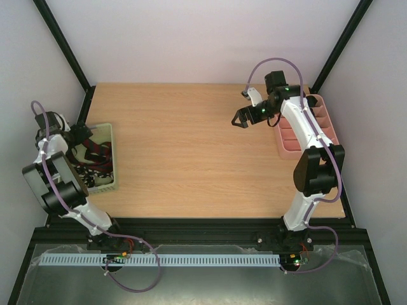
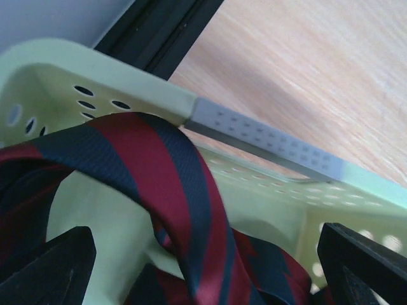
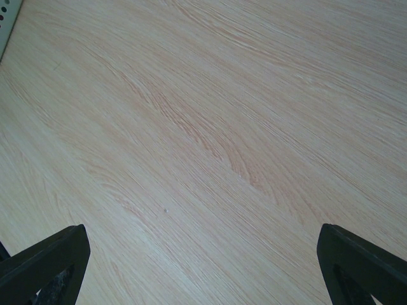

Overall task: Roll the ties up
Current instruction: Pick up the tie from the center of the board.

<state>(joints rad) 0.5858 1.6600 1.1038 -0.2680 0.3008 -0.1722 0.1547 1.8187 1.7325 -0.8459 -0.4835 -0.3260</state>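
Note:
A dark red tie with navy stripes [image 2: 184, 190] lies loosely folded in the pale green mesh basket [image 2: 127, 79]. In the top view the basket [image 1: 114, 152] at the table's left edge holds several tangled ties [image 1: 95, 160], dark red and black-white. My left gripper [image 1: 82, 136] is down in the basket's far end. In its wrist view the left gripper [image 2: 206, 270] is open, jaws wide apart, with the red tie lying between them. My right gripper [image 1: 241, 119] is open and empty above bare wood at the back right, as its wrist view [image 3: 203, 270] shows.
A pink divided tray [image 1: 287, 145] stands at the right edge, beside the right arm. The wooden table [image 1: 191, 152] lies between basket and tray. Black frame posts run up the back corners. A grey perforated strip [image 2: 267, 140] sits on the basket's rim.

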